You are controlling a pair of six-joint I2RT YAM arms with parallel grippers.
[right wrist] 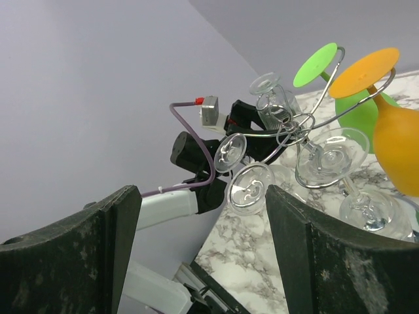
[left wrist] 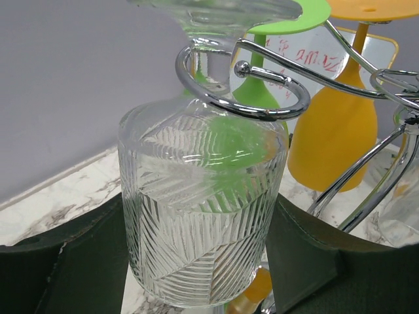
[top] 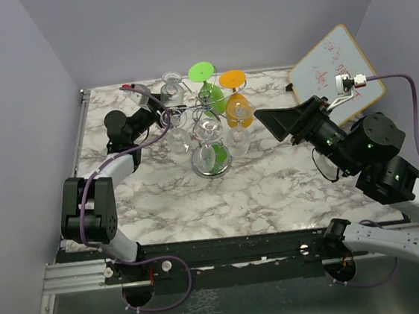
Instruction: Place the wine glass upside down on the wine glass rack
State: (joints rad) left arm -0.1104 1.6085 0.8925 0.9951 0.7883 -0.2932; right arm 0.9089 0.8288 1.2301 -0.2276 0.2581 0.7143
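Marbled white surface [top: 288, 194], boxed in by lilac walls, carries everything here. The left gripper [left wrist: 200, 242] has its dark fingers [left wrist: 72, 268] lying against either side of the wine glass [left wrist: 203, 170]. I judge it to be grasping the bowl rather than merely flanking it. The glass is clear, cut with a leaf pattern, and hangs foot-up. Just above the fingers its stem passes through a chrome curl [left wrist: 226, 104] of the wine glass rack [top: 213, 174], with the foot over the curl. Whether the foot already bears on the wire cannot be told.

Beyond the glass from this gripper hang a green glass [left wrist: 288, 23] and, further right, an orange glass [left wrist: 334, 137], both upside down on neighbouring arms. More clear glasses [right wrist: 330, 157] hang round the post. Across the rack and well apart from it, the right gripper [right wrist: 203, 255] stands spread wide with nothing between its fingers. Behind it a whiteboard [top: 335, 69] leans at the wall.

The glass should handle as stiff, fairly light, slick and brittle, with the thin stem its weak point. The widest part of the bowl is the sound place to hold, under a gentle squeeze, and the cut ribs lend some purchase. Release should wait until the foot sits on the wire. The withdrawal wants a straight line, since a knock against chrome or a neighbour could chip it.
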